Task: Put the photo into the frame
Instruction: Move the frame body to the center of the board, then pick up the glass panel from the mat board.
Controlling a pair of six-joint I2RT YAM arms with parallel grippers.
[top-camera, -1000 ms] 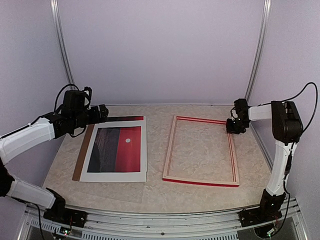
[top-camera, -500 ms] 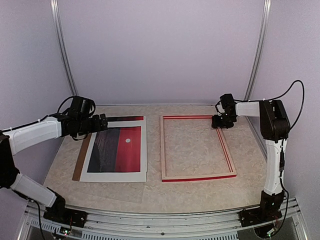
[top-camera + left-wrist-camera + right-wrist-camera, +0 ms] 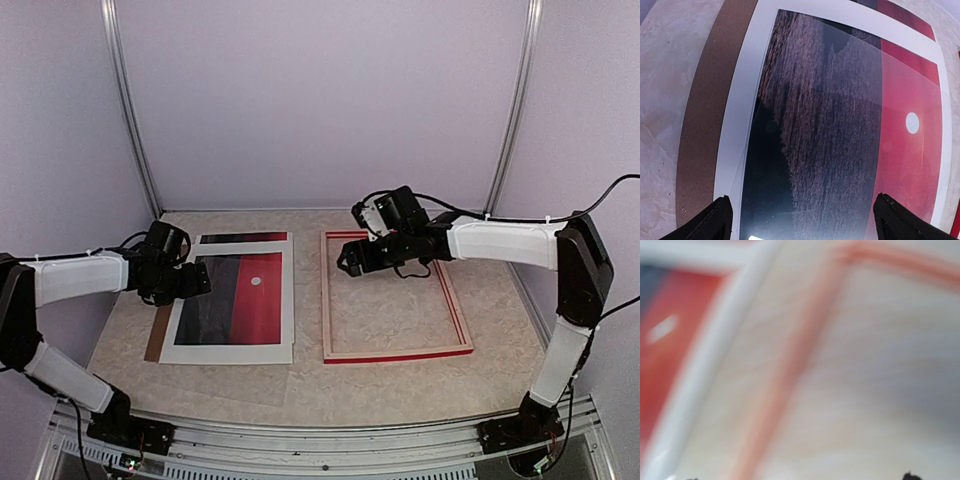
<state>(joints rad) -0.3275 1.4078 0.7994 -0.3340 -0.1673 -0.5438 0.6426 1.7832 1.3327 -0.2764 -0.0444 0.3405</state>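
The left gripper (image 3: 188, 283) hangs low over the left half of the bench (image 3: 300, 385), above the left edge of a white mat (image 3: 228, 352), its jaws spread wide with nothing between them. The photo (image 3: 255, 305) lies flat under that mat and shows through its opening, dark and textured on the left, bright red on the right, with a small white dot (image 3: 257, 282) toward the far edge. A brown backing board (image 3: 157, 338) lies beneath the stack, and a strip of it shows along the mat's left side. Just beside the mat's right edge, across a narrow gap, the frame (image 3: 400, 355) lies flat on the right-centre of the bench, with the marbled surface showing through its opening; the photo sits wholly outside it. The right gripper (image 3: 350, 263) reaches in from the right edge to the frame's far left corner. Its wrist view is blurred, but two dark tips at the lower edge stand well apart, so its jaws are parted and hold nothing.
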